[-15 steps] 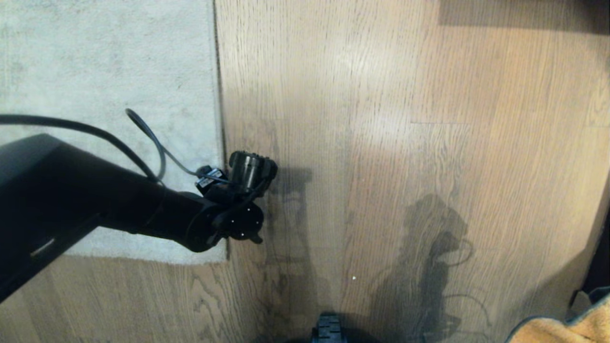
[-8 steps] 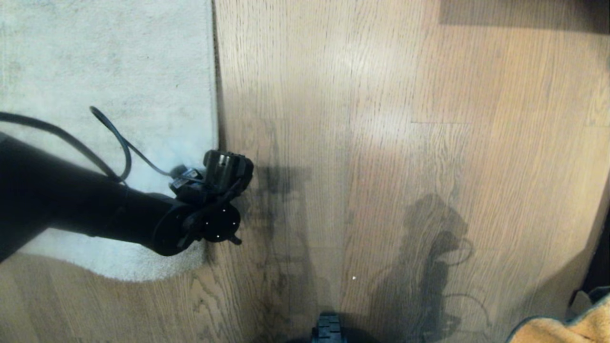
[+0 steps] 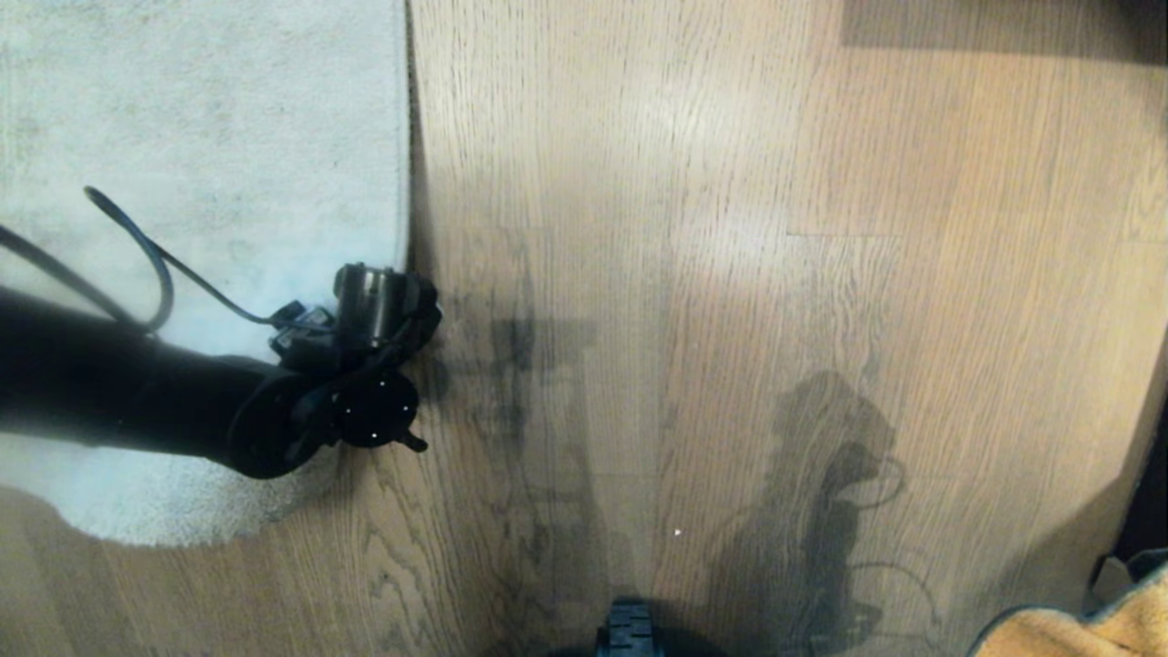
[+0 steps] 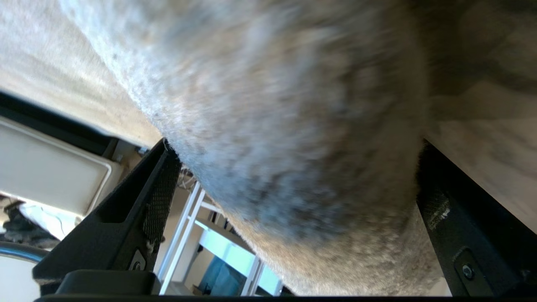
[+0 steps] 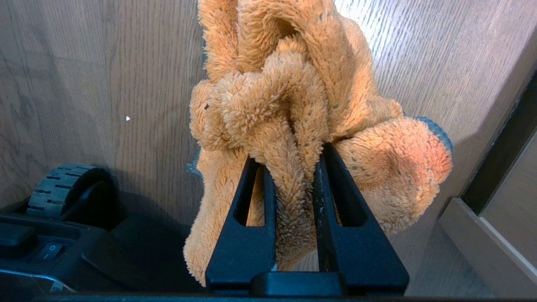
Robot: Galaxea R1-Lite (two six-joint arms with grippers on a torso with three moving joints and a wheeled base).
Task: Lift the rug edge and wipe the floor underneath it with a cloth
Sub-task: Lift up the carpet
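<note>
My left gripper [image 4: 289, 201] reaches in low from the left, fingers spread wide around the bunched rug edge [image 3: 301, 493] at the rug's near corner. The floor [image 3: 730, 274] to the right is open. My right gripper [image 5: 293, 176] pinches the cloth [image 5: 293, 96] above the floor.

No legible text, labels, brands or numbers appear in any view. The only sign is a pair of small marks, a line and a circle, on a black rocker switch [image 5: 49, 251] set in the robot base [image 5: 63, 260], right wrist view.
</note>
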